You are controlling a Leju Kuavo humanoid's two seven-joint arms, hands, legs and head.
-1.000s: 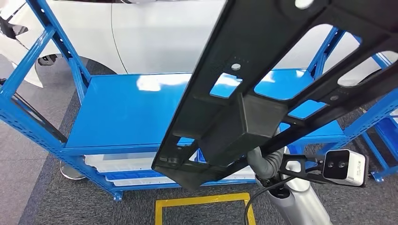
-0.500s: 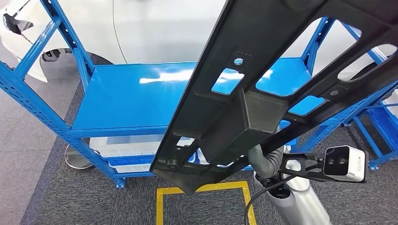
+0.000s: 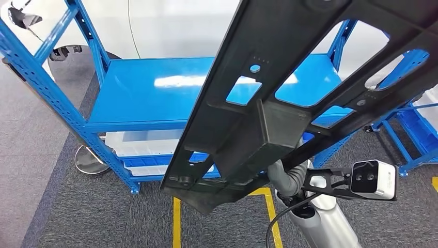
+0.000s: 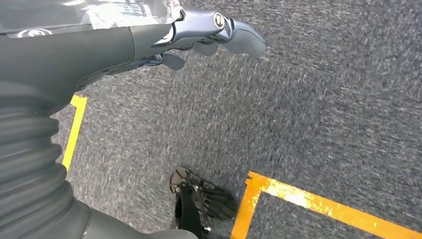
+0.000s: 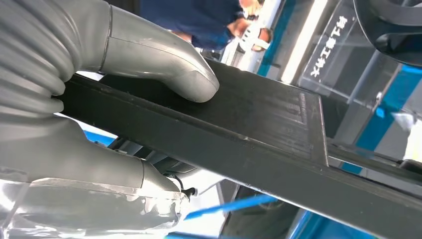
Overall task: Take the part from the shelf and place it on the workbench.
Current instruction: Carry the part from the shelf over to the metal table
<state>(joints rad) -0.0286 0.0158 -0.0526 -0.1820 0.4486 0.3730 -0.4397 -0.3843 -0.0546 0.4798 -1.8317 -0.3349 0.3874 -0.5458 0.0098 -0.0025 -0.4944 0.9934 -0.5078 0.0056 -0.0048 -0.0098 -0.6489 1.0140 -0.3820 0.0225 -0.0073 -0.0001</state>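
A long black plastic part with several cut-outs hangs slanted across the head view, in front of the blue shelf. My right hand grips it from below; in the right wrist view the grey thumb presses on the part's flat bar. In the head view the hand itself is hidden behind the part, with the right wrist and its camera below it. My left hand hangs over the grey carpet, its fingers curled in and holding nothing.
The blue shelf's top board is bare, with white trays on the lower level. Another blue rack stands to the right. Yellow floor tape marks the carpet. A white car body is behind the shelf. A person in blue stands beyond the part.
The whole scene has shifted right and up in the head view, so the camera has moved. The part stays in my right hand in the same pose.
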